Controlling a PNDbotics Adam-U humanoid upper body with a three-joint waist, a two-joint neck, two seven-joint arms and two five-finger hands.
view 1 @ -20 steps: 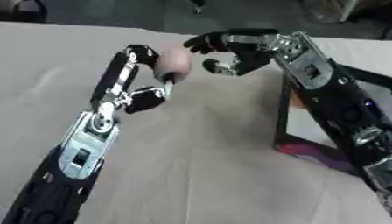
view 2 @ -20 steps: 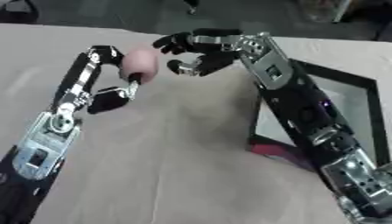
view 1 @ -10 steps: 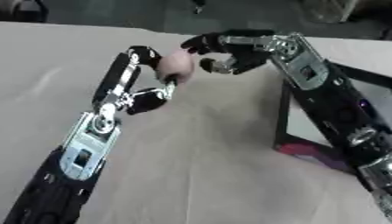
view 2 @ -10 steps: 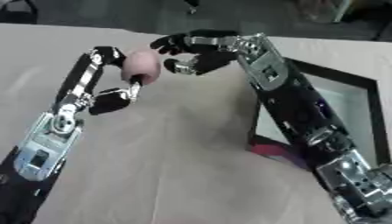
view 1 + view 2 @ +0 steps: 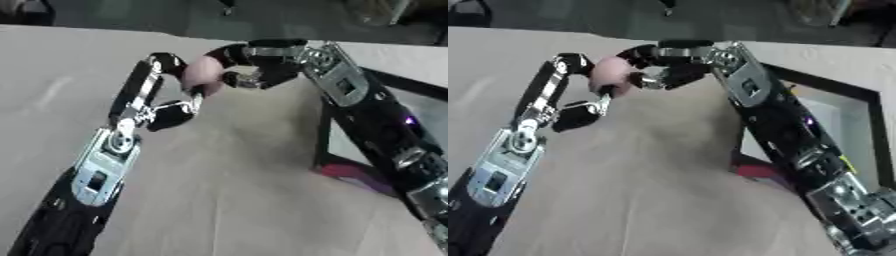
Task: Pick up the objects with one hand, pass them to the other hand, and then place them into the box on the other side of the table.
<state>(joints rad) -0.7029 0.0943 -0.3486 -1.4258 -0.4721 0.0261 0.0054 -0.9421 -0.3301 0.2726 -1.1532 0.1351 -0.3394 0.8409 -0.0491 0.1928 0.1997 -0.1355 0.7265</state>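
- Two black and silver robot arms reach over a pale beige counter [image 5: 227, 190] and meet above its far middle.
- The left hand [image 5: 175, 87] comes up from the lower left. Its fingers are curled round a small, rounded pink object [image 5: 204, 74], which is held up off the counter.
- The right hand [image 5: 262, 62] comes in from the right side. Its dark fingers are curved and partly spread, with the fingertips touching or just beside the pink object on its right side. Whether they have closed on it cannot be told.
- The pink object sits between the two hands, pinched by the left one.
- A shallow box [image 5: 859, 130] with a black rim and a pale inside lies on the right side of the counter, under and behind the right forearm.
- A small magenta patch [image 5: 754, 171] shows at the near corner of the box, partly hidden by the right arm.
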